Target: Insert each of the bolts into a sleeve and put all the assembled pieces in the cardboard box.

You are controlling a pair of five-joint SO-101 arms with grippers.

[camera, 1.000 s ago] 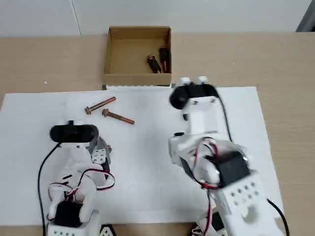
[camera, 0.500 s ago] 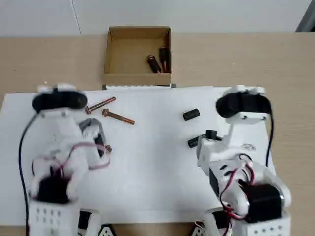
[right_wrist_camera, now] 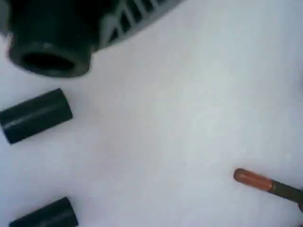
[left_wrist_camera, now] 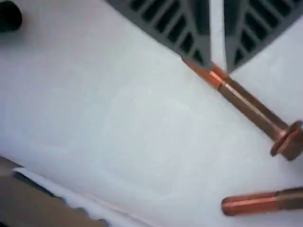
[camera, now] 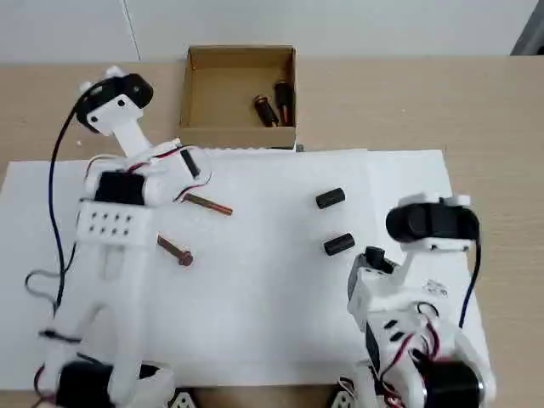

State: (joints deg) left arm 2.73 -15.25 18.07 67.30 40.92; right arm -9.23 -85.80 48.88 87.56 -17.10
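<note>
Two black sleeves (camera: 330, 198) (camera: 338, 245) lie on the white sheet (camera: 272, 323); the right wrist view shows them as sleeves (right_wrist_camera: 35, 116) (right_wrist_camera: 42, 215). My right gripper (camera: 374, 257) hovers just right of the nearer one, shut on a third sleeve (right_wrist_camera: 47, 52). One copper bolt (camera: 208, 204) and another bolt (camera: 176, 252) rest on the sheet's left half. My left gripper (camera: 190, 163) stands over the tip of a bolt (left_wrist_camera: 246, 106), its fingers (left_wrist_camera: 189, 23) a narrow gap apart, with nothing between them. A further bolt (left_wrist_camera: 260, 201) lies beside it.
The cardboard box (camera: 194, 93) sits behind the sheet and holds two assembled pieces (camera: 265, 109) (camera: 283, 100). The left arm stretches across the sheet's left side, hiding part of it. Bare sheet lies between the arms.
The left arm rose from the near edge and stretched out over the bolts. The right arm pulled back from near the box to the right front, uncovering two sleeves.
</note>
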